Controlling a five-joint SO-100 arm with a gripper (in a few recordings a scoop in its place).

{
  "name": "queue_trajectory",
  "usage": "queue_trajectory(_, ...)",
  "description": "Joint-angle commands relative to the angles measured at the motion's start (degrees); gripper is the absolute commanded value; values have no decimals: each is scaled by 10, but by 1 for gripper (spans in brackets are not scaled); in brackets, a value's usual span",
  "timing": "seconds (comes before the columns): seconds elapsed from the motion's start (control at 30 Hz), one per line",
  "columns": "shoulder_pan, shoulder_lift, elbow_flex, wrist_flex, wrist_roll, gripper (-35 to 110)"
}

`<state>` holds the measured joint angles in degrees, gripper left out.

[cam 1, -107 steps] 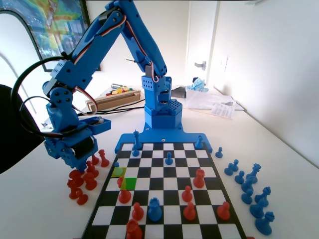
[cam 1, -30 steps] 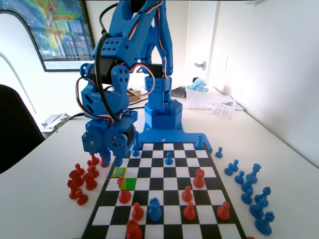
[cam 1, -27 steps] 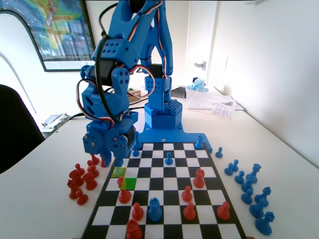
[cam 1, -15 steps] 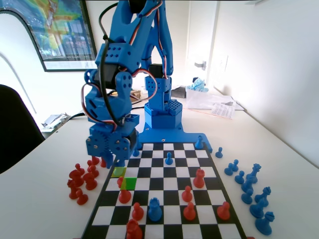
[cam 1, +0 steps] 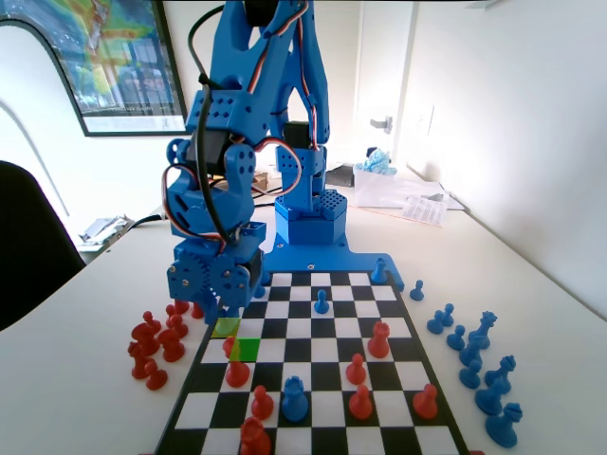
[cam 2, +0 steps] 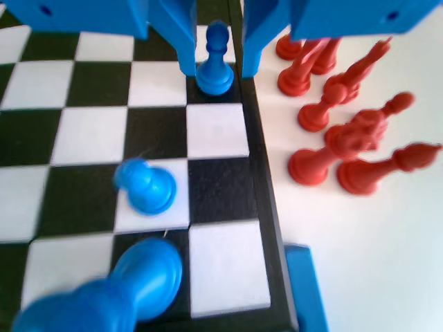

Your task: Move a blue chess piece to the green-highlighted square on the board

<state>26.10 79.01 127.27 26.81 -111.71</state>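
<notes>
In the wrist view a small blue pawn [cam 2: 214, 63] with a ball head stands upright on a black square at the board's [cam 2: 216, 130] right edge. My gripper [cam 2: 219, 69] is open, one jaw on each side of the pawn, with small gaps. In the fixed view the gripper [cam 1: 223, 303] hangs low over the board's [cam 1: 313, 327] left edge, just beyond the pale yellow-green square [cam 1: 226, 328], and hides the pawn. The bright green square [cam 1: 246, 349] lies one square nearer and to the right of that, with nothing on it.
Several red pieces [cam 2: 339, 131] lie and stand off the board beside the gripper, also the red cluster [cam 1: 156, 341]. Another blue pawn [cam 2: 144, 185] and a taller blue piece [cam 2: 131, 283] stand on the board. A red pawn [cam 1: 237, 372] stands just in front of the green square.
The arm swung from the red pieces beside the board to over its left edge, then drifted a little right and lower over the last second.
</notes>
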Motion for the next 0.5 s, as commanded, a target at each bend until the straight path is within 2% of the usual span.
queue_trajectory(0.0, 9, 18, 5, 2, -6, 6)
queue_trajectory(0.17, 7, 18, 0, 2, -6, 1)
queue_trajectory(0.47, 0, 23, -29, 33, 13, 1)
